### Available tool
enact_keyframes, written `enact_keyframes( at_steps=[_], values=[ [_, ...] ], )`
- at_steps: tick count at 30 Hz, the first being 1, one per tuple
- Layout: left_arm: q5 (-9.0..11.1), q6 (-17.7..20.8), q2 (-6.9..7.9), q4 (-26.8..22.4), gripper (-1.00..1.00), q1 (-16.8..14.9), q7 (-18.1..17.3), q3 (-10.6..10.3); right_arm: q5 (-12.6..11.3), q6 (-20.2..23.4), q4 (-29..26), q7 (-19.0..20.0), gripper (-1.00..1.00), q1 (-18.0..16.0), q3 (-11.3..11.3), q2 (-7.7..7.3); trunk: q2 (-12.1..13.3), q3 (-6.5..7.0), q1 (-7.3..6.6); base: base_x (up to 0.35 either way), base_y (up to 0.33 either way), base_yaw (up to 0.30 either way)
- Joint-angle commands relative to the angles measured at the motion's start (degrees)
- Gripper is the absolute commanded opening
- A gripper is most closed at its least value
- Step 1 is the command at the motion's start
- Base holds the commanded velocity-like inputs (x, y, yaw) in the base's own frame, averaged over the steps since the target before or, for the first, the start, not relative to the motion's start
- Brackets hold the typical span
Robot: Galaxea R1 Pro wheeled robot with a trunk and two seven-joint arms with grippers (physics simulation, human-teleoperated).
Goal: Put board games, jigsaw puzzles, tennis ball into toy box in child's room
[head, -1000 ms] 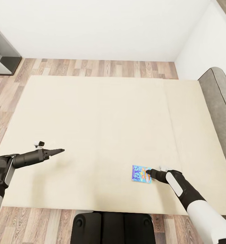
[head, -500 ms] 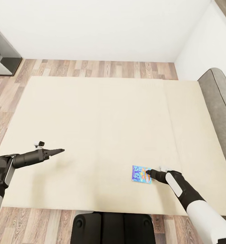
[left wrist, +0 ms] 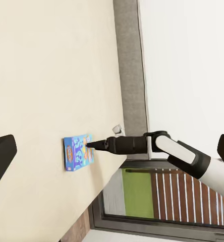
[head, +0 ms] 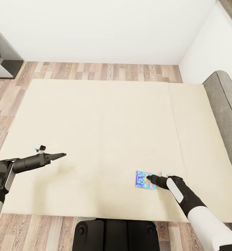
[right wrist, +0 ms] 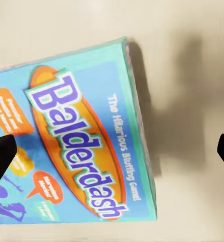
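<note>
White-walled room w/ wood-plank floor (head: 105, 69); wide beige bed (head: 102, 132) takes up most of head view, grey headboard (head: 225, 101) at right. Right gripper (head: 148, 178) sits low over near-right part of mattress, tip over right edge of blue board game (head: 142, 179). Fingers spread wide in right wrist view, dark tips at both pic edges, nothing between them but box and mattress, not gripping. Whether tip touches box: can't tell. Left gripper (head: 62, 154) hovers over near-left of mattress, well apart from box, holding nothing; jaws look parted in left wrist view. Dark-grey furniture (head: 2, 57) at far left on floor. Nothing around box on mattress. Board game lies flat, blue/teal lid, orange oval w/ big "Balderdash" lettering, small orange speech bubbles, cartoon print; shadow falls on mattress beside it.
</note>
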Motion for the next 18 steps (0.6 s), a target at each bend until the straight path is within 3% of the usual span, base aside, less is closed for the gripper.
enact_keyframes(
  at_steps=[1,18],
  values=[
    [0.0,0.6,0.01,0.0,1.00,0.0,-0.2,0.0,-0.5,0.1,-0.1,-0.5,1.00,0.0,0.3,-0.06,-0.1,0.02,0.03,0.000,0.000,0.000],
    [0.0,0.6,-0.04,0.0,1.00,0.0,-0.2,0.0,-0.5,0.1,-0.1,-0.5,1.00,0.0,0.3,-0.04,-0.1,0.69,0.03,0.000,0.000,0.000]
  ],
)
